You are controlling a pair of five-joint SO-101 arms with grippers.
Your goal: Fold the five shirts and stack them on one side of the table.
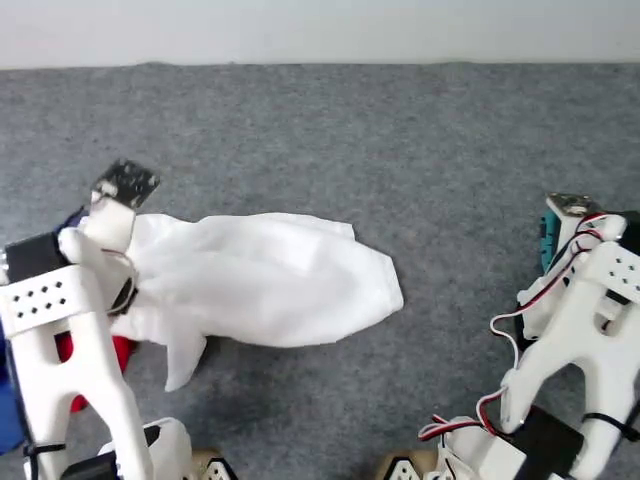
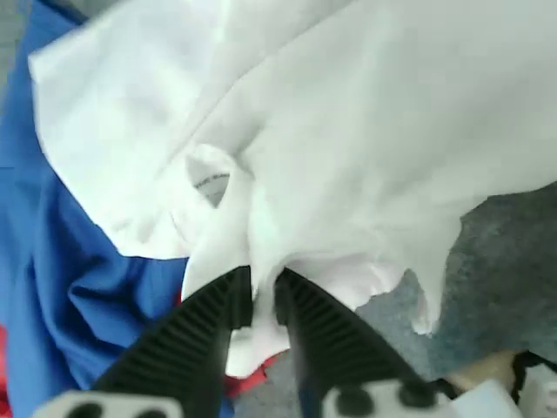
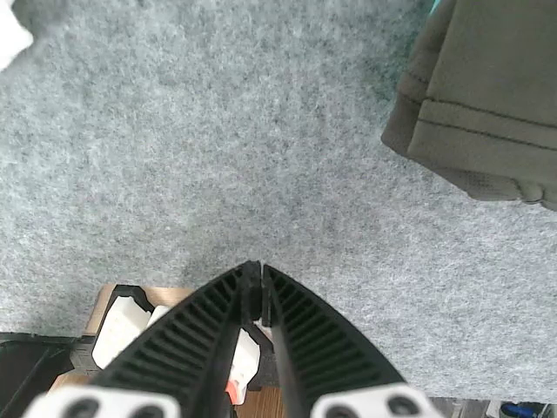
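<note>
Right up close, the left arm's fingers (image 2: 242,292) are squeezed almost together on a bunched fold of the crumpled white cotton shirt (image 2: 365,131), near what looks like its collar. Under that fold sit a bright blue shirt (image 2: 61,287) and a sliver of a red shirt (image 1: 122,350), both at the left arm's edge of the tabletop. Over on the other side, the right arm's fingers (image 3: 258,279) are pressed tip to tip with nothing between them, hanging over the bare grey felt tabletop (image 3: 218,148). Just beyond them lies a folded olive-brown shirt (image 3: 487,96).

From above, the white shirt sprawls loosely from the left arm toward the middle, one end rounded, nothing squared up. By my reading this is partway through: the olive-brown shirt and a teal one are folded and stacked, and the white, blue and red shirts have yet to be done.

Room to work? Plenty. There's an open gap between the white shirt and the right arm, and the whole far half of the tabletop runs bare to the pale wall (image 1: 320,30).
</note>
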